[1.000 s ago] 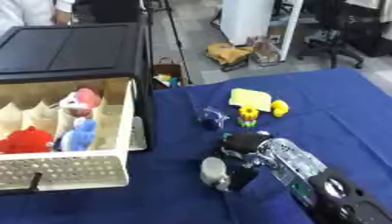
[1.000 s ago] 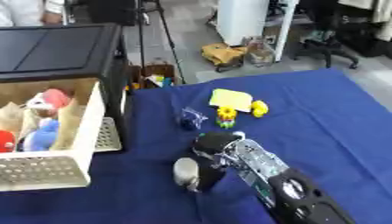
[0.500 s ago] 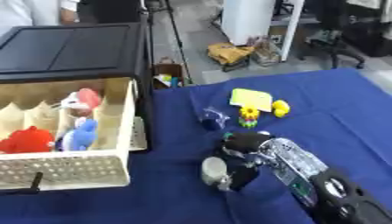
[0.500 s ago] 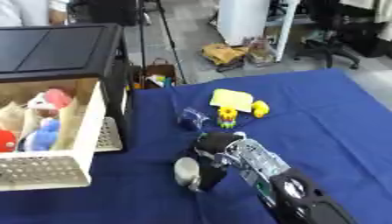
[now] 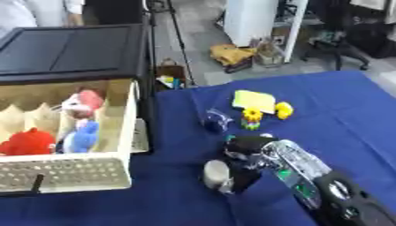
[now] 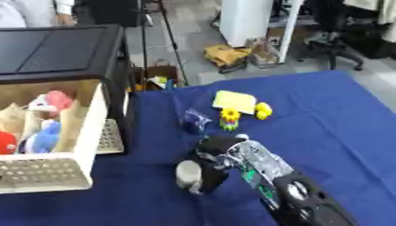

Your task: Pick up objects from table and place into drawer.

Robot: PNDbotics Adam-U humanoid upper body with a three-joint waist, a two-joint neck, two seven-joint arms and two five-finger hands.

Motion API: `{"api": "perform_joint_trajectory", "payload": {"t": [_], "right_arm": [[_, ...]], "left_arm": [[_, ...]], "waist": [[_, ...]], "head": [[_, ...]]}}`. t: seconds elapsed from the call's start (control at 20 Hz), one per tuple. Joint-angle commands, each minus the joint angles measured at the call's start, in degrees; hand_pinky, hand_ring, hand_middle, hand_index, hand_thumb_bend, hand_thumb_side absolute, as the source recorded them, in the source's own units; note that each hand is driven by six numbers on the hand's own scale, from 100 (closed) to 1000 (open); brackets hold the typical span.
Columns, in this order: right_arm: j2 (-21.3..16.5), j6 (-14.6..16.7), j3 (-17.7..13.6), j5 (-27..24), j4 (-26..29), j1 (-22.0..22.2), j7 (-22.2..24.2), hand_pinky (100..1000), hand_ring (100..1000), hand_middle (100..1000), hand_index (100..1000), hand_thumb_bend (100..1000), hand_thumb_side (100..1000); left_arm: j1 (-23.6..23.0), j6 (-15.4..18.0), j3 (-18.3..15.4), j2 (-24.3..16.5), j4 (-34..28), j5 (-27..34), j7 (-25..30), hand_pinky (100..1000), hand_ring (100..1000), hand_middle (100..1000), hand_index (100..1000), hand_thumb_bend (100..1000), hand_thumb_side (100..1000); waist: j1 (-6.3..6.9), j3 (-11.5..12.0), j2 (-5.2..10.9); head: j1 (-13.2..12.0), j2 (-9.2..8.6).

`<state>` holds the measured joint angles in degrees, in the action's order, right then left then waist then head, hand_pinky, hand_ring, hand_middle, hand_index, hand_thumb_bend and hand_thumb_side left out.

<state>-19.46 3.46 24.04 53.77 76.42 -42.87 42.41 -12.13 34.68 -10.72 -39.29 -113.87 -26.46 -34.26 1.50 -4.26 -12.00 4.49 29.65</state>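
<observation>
Right hand curling round pale rounded object near table's front edge; looking light, stiff, maybe slippery; gripping across its sides seems best. Drawer standing open.

The right hand reaches in from the near right over the blue table, fingers curled round a pale grey object. Far of it lie a small dark blue item, a sunflower toy, a yellow pad and a yellow duck. At the left, the open drawer holds a red toy, a blue toy and a pink-and-white toy, under a black cabinet.
</observation>
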Motion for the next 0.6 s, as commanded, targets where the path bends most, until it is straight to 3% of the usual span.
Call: {"api": "perform_joint_trajectory", "payload": {"t": [0.05, 0.6], "right_arm": [[-0.3, -0.4, 0.0, -1.4, 1.2, -0.9, 1.2, 718, 846, 515, 810, 494, 640], [0.0, -0.9, 0.1, -1.3, 0.5, -0.9, 0.8, 714, 818, 445, 705, 461, 575]], "left_arm": [[-0.1, 17.3, -0.2, -1.1, -0.7, -0.3, -17.7, 794, 888, 827, 939, 499, 1000], [-0.3, 17.3, 0.0, -1.0, -0.7, -0.6, -17.7, 794, 888, 828, 939, 500, 1000]], "waist": [[0.11, 0.1, 0.73], [0.04, 0.2, 0.77]], "head": [[-0.1, -0.65], [-0.2, -1.06]]}}
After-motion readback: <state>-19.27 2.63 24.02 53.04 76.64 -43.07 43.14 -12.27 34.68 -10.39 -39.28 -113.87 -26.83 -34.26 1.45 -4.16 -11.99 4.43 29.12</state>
